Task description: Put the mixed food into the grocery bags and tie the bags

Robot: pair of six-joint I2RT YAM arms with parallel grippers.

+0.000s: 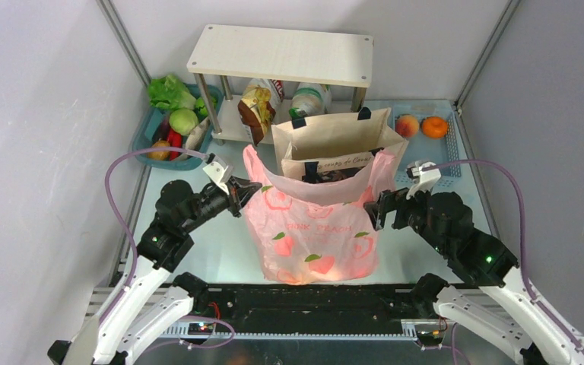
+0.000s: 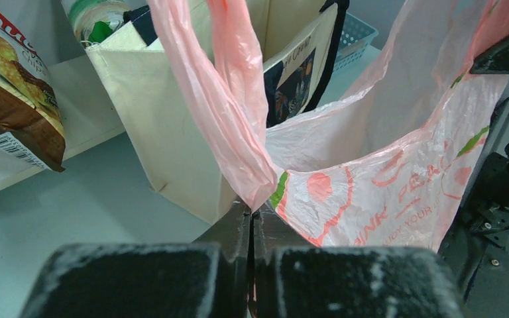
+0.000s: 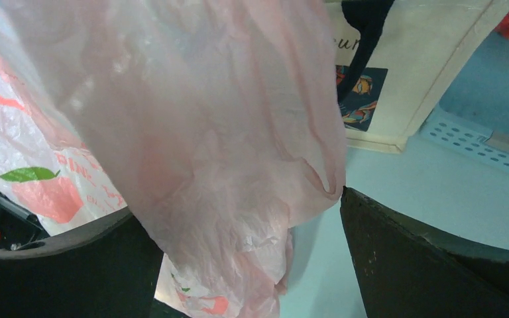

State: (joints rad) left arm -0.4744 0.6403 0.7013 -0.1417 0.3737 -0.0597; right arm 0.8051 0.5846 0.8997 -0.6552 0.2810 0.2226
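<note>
Pink plastic bag [image 1: 315, 228], thin and translucent with peach prints, stands upright with its mouth open on the pale table [image 1: 198, 243]. At its left handle you see the left gripper [image 1: 245, 194] closed tight on the plastic. Just behind the bag stands the beige canvas tote [image 1: 334, 137]. At its right handle the right gripper [image 1: 376, 209] has its jaws spread wide, with plastic hanging loose between them. Grey walls close both sides, and some tabletop shows left and right of the bag.

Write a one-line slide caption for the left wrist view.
Left gripper shut on a handle of the pink plastic bag, beige canvas tote and crisp packet behind it.
</note>
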